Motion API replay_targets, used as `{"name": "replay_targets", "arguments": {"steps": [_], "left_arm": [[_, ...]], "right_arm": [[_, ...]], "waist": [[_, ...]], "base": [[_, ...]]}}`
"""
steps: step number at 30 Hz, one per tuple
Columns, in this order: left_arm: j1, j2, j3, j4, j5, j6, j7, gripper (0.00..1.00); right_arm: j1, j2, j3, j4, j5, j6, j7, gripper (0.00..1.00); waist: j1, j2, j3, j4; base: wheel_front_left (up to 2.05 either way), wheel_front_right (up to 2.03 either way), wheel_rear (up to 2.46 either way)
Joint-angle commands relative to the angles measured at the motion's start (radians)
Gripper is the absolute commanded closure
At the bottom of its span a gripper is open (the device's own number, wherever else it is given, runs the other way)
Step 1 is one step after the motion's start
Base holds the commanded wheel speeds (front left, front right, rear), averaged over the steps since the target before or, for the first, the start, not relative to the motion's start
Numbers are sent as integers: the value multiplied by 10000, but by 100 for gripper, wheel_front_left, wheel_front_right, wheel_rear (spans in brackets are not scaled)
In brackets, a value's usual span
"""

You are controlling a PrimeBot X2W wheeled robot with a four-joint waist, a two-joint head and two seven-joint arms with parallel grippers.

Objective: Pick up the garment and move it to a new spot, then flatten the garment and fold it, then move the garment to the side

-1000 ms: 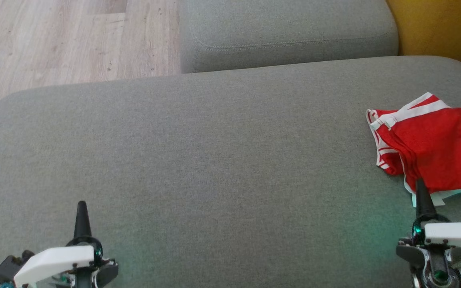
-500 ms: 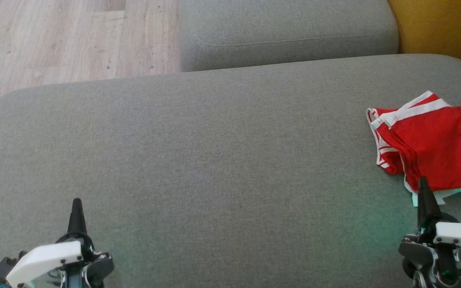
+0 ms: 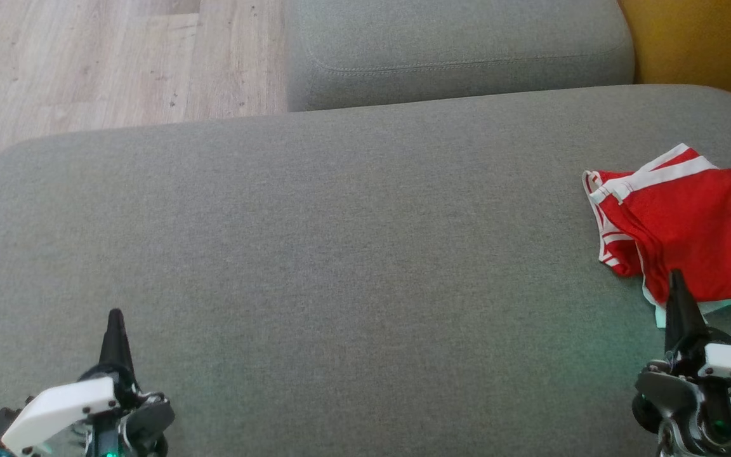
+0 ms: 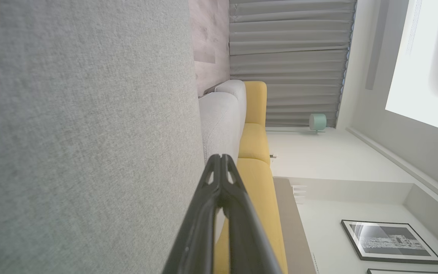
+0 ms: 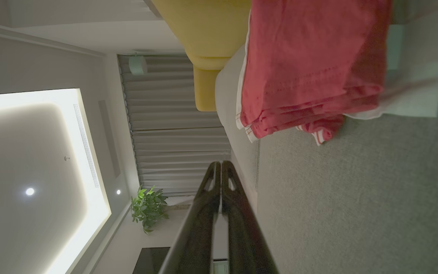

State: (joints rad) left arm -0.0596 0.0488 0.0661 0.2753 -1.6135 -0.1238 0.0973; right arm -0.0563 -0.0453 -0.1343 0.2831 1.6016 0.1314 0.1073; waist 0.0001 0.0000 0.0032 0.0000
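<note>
Even soft daylight, dim right wrist view, bright ceiling glare.

Garment (image 3: 689,228): red cloth with white bands and thin white stripes along its edges, folded into several loose layers, with a pale layer showing beneath its near hem. It lies flat just beyond the fingertips of the right gripper (image 3: 676,279).

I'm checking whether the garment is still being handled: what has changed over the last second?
The left gripper edged slightly left and the right gripper slightly right; both stay shut, holding nothing. The red shorts lie unmoved on the grey sofa cushion.
</note>
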Motion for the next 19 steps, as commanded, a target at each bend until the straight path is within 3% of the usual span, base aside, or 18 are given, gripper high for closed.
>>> {"name": "replay_targets", "arguments": {"steps": [1,19], "left_arm": [[-475,98,367,-302,-42,-69,70,100],[-477,79,394,-302,-19,-69,93,100]], "right_arm": [[-516,-49,205,-384,70,-7,60,100],[-516,-49,205,-384,70,-7,59,100]], "waist": [[-1,0,-1,0],[-1,0,-1,0]], "base": [[0,0,0],[0,0,0]]}}
